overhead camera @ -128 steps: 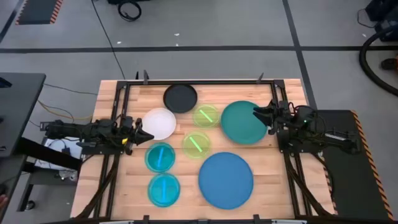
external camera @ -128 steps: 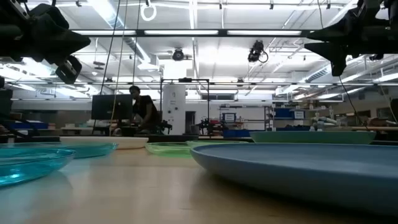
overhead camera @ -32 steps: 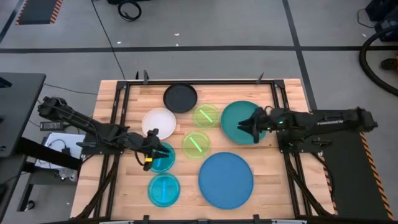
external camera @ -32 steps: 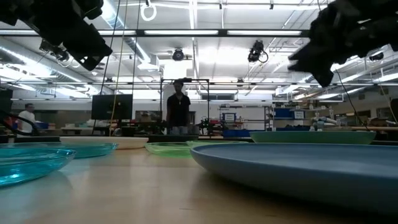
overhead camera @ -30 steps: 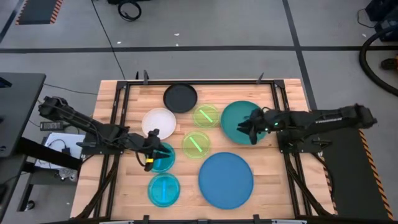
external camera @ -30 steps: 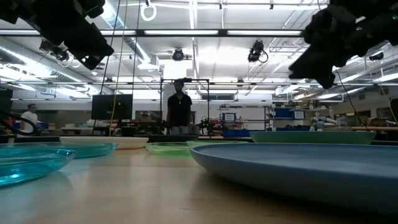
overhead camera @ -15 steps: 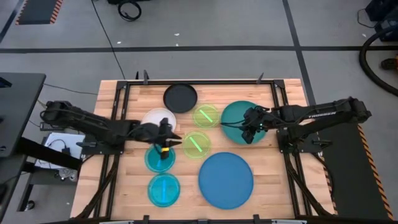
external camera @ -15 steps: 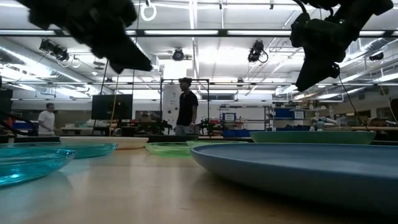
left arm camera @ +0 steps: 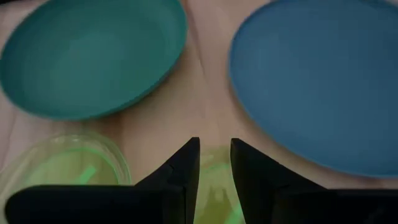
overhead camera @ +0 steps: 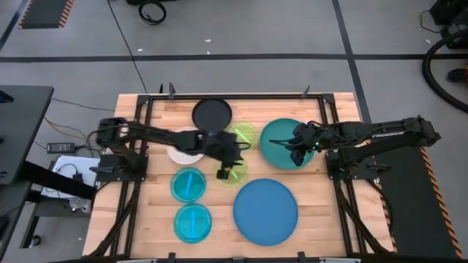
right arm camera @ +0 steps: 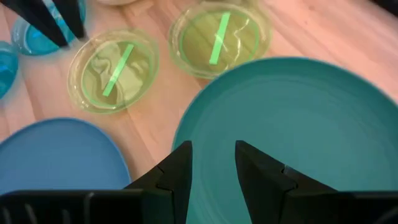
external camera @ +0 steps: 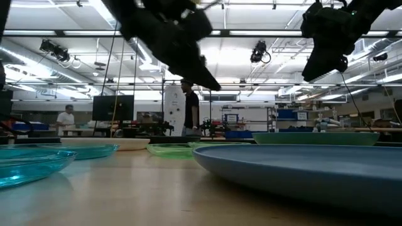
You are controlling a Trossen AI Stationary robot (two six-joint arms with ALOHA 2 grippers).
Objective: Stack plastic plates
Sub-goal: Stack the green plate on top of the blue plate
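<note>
a big workshop hall with strip lights runs behind the wooden desk (overhead camera: pixel 146 212), and two people (external camera: pixel 190 107) stand far back by the benches. nothing is stacked yet; all eight plates lie single and flat on the desk, spread out so each can be reached from above.

at the left side sit the two cyan plates (overhead camera: pixel 188 184), one nearer the front than the other, apart from each other. behind them the white plate (overhead camera: pixel 178 153) is partly covered by the left arm, and the black plate (overhead camera: pixel 212 115) lies at the back edge.

the left end effector (overhead camera: pixel 231 164) has reached across to the middle and hangs over the nearer green plate (overhead camera: pixel 232 169). its fingers are parted by a narrow gap with nothing between them, and in the left wrist view the rim of that plate (left arm camera: pixel 214 168) shows in the gap. i judge it is passing high over that plate, since it is still moving to the right. the second green plate (overhead camera: pixel 242 136) lies just behind it.

the large blue plate (overhead camera: pixel 265 211) sits at the front, a likely base for a stack because it is widest. the teal plate (overhead camera: pixel 281 143) lies behind it at the right. the right end effector (overhead camera: pixel 298 150) hovers over the teal plate's inner part, fingers slightly apart and empty, not yet at its edge.
</note>
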